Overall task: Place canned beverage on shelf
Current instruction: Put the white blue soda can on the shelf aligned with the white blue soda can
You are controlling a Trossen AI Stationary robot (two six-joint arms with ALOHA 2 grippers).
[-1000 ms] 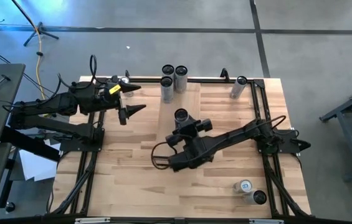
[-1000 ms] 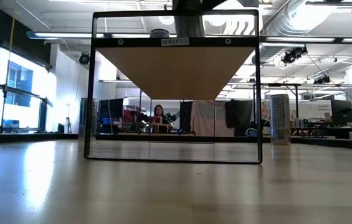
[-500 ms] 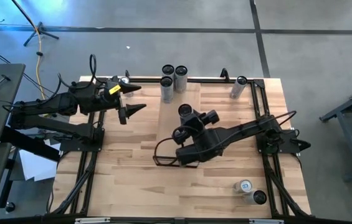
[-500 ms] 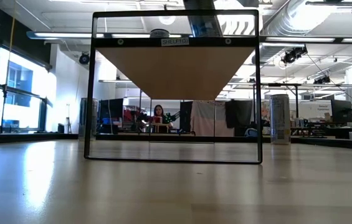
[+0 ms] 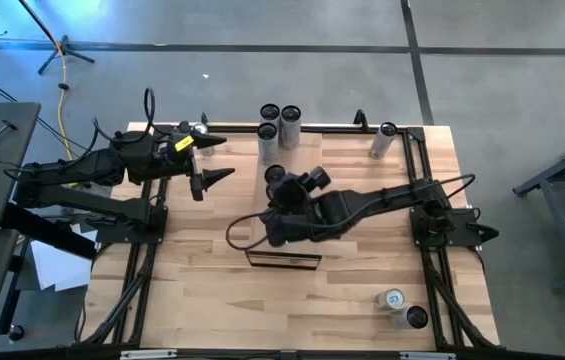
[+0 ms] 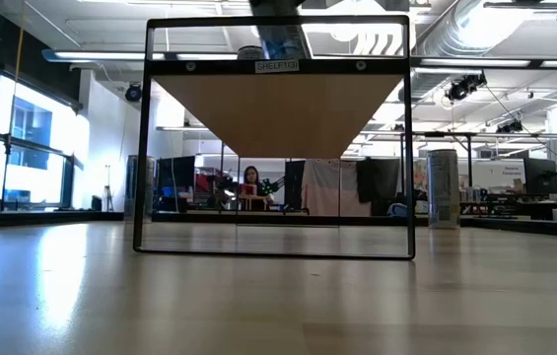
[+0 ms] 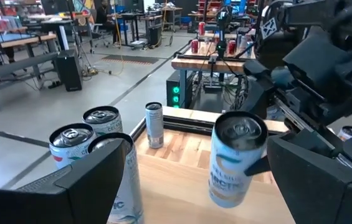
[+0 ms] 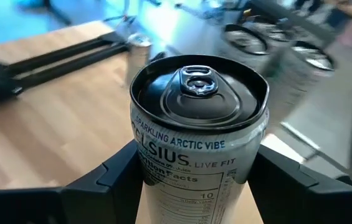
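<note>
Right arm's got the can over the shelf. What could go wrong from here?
1. The can, clamped in the right end effector, hangs close to three standing cans at the shelf's far end; advancing could topple them.
2. It sits near the shelf's left edge; released there, it might overhang.
Left end effector waits open, off to the left.

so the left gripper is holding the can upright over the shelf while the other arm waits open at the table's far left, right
Not quite: the right gripper holds the can, as the right wrist view shows. It is upright over the shelf, and the open left gripper waits at the far left.
</note>
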